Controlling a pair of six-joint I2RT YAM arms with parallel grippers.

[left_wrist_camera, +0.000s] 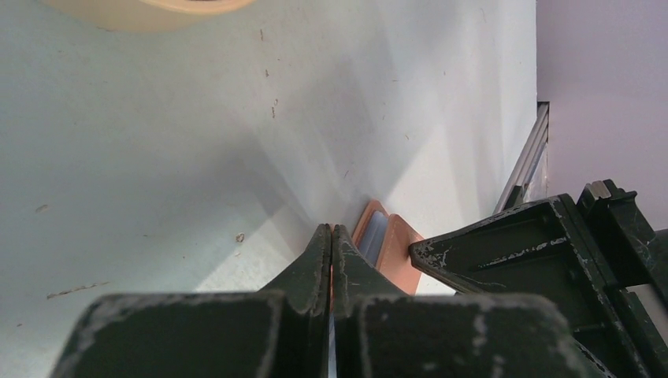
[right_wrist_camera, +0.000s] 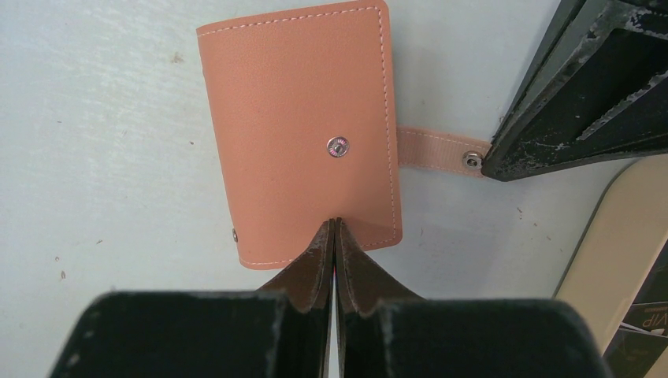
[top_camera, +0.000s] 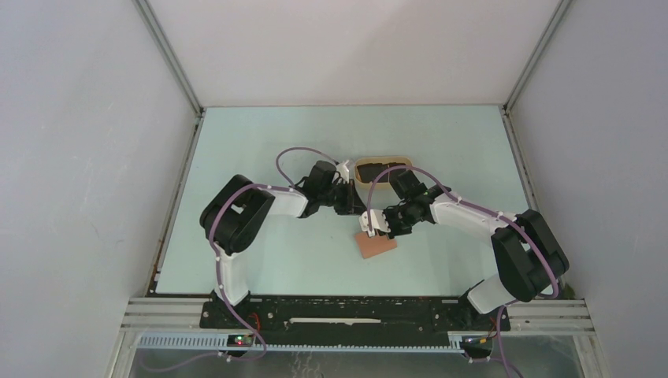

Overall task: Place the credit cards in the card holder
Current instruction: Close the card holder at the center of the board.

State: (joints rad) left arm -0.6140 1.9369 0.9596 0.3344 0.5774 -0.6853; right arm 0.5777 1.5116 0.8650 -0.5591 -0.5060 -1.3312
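The reddish-brown card holder lies closed on the pale table, snap stud up. Its strap tab sticks out sideways. My left gripper is shut, with a thin orange sliver between its jaws. In the right wrist view its dark fingers meet the snap end of the strap. Past the left fingertips the holder shows edge-on with a bluish inner pocket. My right gripper is shut, its tips down on the holder's near edge. Black credit cards are in view.
The beige oval tray stands just behind both grippers, its rim showing in the wrist views. Black cards with lettering lie in it. The right gripper's body sits close beside the left fingers. Grey walls enclose the table.
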